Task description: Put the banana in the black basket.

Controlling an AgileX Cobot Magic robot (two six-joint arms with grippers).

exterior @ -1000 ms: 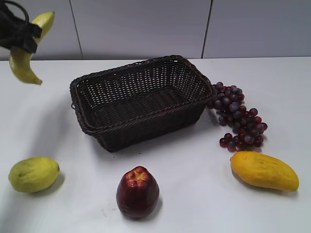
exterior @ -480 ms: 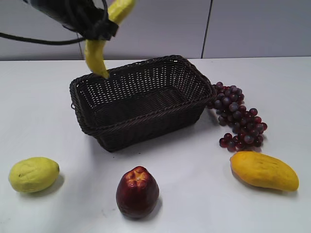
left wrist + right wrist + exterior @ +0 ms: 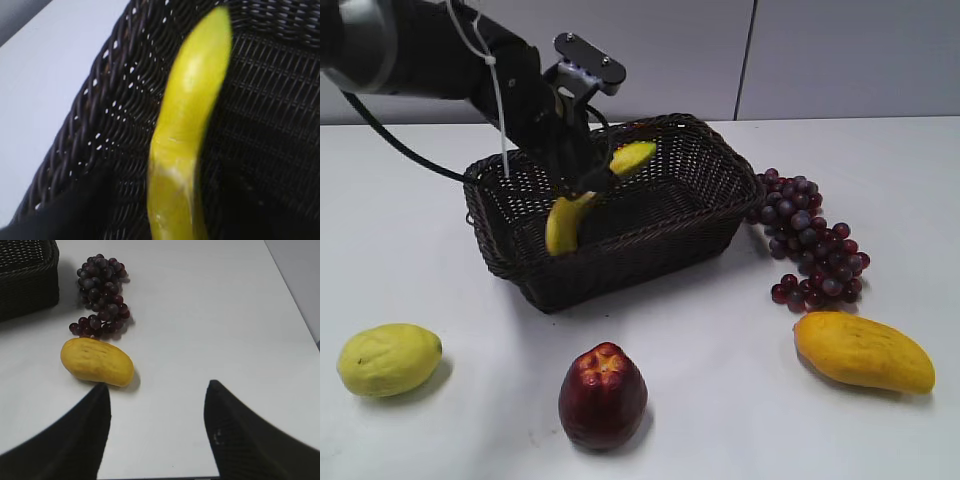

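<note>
Left gripper (image 3: 582, 185) opening around banana (image 3: 570, 215) at mid-length, inside black basket (image 3: 710, 165), centre-rear of counter; banana's lower tip low over basket floor, contact unclear. Banana judged light, stiff, smooth-skinned; mid-length hold suited curve, mild slip risk.

Count, left to right: one yellow-green lemon-like fruit (image 3: 388, 358) front-left corner; one banana; one basket; one dark red apple-like fruit (image 3: 603, 394) front edge; one bunch purple grapes (image 3: 813, 243); one mango (image 3: 864, 351) front-right.

Right gripper (image 3: 157, 427) spread apart, empty, above bare counter near mango.
</note>
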